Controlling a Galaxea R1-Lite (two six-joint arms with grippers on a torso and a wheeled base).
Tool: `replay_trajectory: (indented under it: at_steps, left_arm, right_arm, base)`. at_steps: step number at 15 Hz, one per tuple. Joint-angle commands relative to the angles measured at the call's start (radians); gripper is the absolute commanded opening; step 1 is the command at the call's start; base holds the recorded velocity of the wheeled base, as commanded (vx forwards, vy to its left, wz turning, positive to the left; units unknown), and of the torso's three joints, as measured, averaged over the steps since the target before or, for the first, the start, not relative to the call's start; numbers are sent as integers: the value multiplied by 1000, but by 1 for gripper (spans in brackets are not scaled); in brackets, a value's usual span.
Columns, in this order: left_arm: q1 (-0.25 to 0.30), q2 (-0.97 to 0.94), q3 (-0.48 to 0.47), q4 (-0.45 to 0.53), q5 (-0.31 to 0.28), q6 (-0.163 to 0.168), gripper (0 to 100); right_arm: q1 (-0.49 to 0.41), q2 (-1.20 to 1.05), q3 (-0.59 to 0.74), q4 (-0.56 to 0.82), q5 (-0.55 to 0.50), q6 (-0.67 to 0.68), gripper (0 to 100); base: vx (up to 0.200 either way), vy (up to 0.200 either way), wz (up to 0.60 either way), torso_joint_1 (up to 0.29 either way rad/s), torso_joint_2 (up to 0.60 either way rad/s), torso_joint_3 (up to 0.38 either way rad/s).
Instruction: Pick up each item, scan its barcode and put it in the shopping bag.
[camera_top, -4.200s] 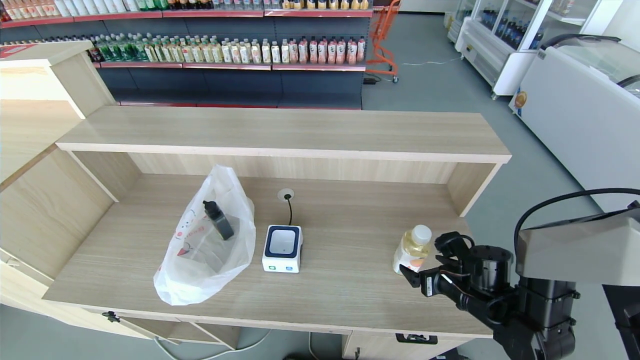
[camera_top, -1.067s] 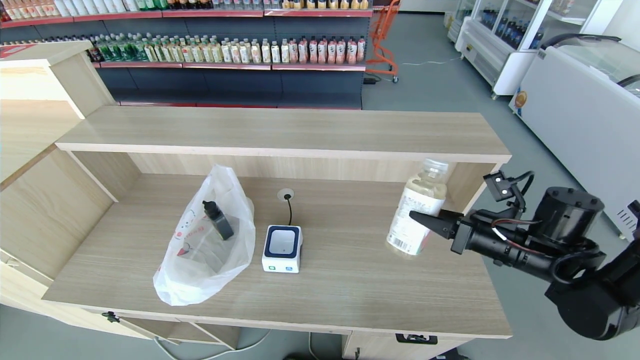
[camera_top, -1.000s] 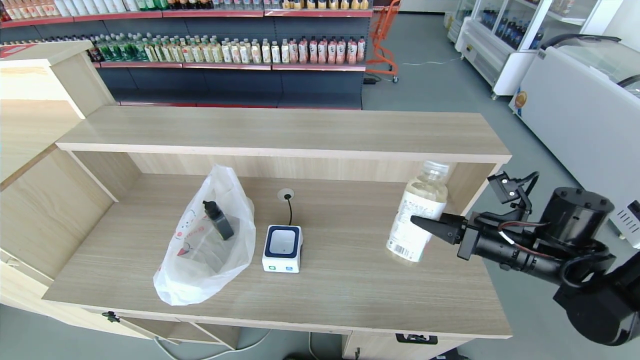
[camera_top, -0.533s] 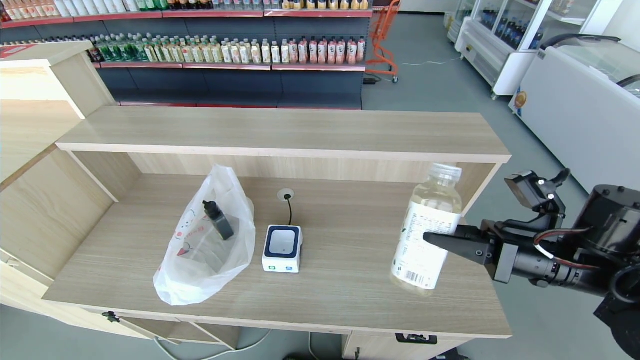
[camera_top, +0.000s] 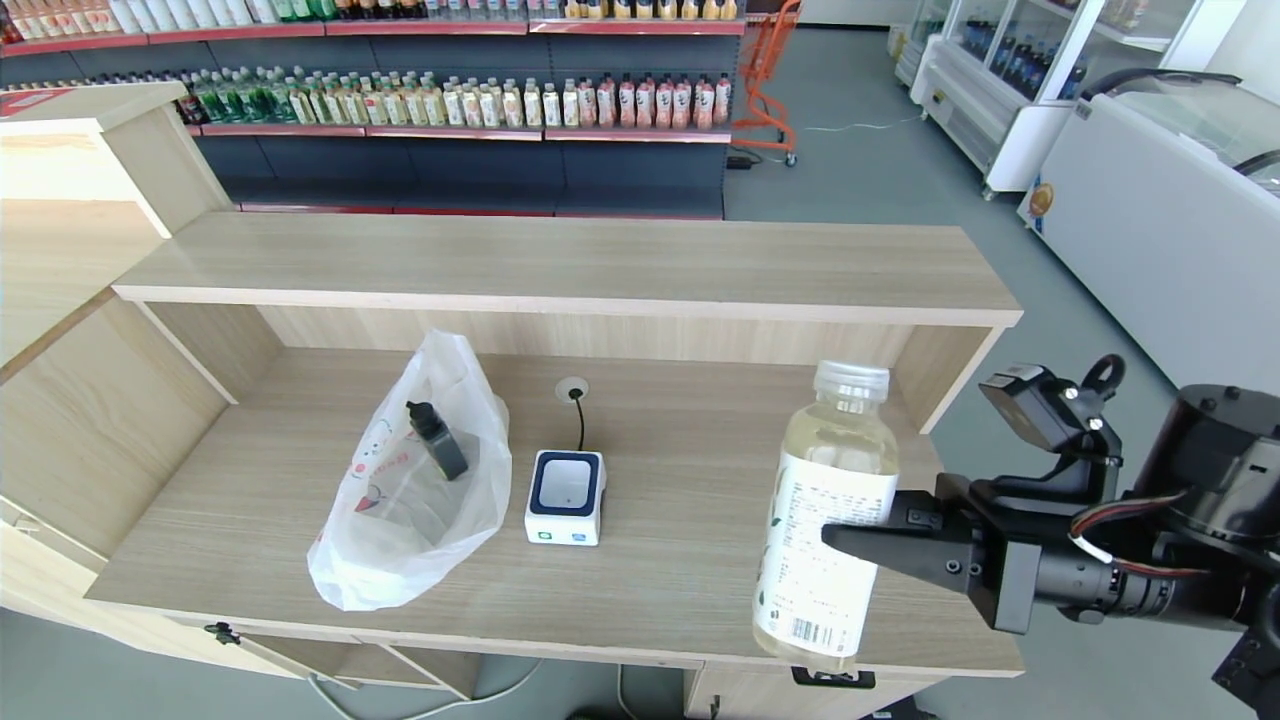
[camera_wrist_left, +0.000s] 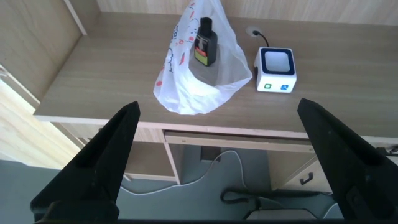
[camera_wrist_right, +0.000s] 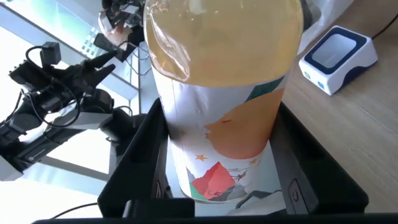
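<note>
My right gripper (camera_top: 858, 533) is shut on a clear bottle (camera_top: 828, 520) of pale yellow drink with a white label. It holds the bottle upright above the counter's front right edge, barcode low on the side toward me. In the right wrist view the black fingers (camera_wrist_right: 148, 163) clamp the bottle (camera_wrist_right: 224, 93) on both sides. A white scanner (camera_top: 566, 496) sits mid-counter, left of the bottle. The white shopping bag (camera_top: 400, 510) lies left of the scanner with a dark bottle (camera_top: 437, 440) inside. My left gripper (camera_wrist_left: 217, 168) hangs open off the counter's front edge, facing the bag (camera_wrist_left: 193, 87) and scanner (camera_wrist_left: 276, 69).
The wooden counter (camera_top: 650, 590) has a raised back ledge (camera_top: 570, 260) and side walls. A black cable (camera_top: 579, 420) runs from the scanner to a hole at the back. Bare counter lies between scanner and bottle. Drink shelves and freezers stand beyond.
My right gripper has lifted the bottle off the counter's right side and carried it toward the front edge and slightly left. Bag and scanner have not moved.
</note>
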Motion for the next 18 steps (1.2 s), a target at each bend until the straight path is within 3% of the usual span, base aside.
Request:
replay_trajectory:
  at_steps: [1, 13, 18]
  left_arm:
    - [0, 0, 0, 0, 0, 0, 100]
    - [0, 0, 0, 0, 0, 0, 100]
    - [0, 0, 0, 0, 0, 0, 100]
  right_arm:
    - [28, -5, 1, -2, -3, -1, 0]
    - [54, -113, 21, 153, -1, -28, 0]
    - [54, -119, 21, 158, -1, -28, 0]
  base:
    - [0, 0, 0, 0, 0, 0]
    - [0, 0, 0, 0, 0, 0]
    - [0, 0, 0, 0, 0, 0]
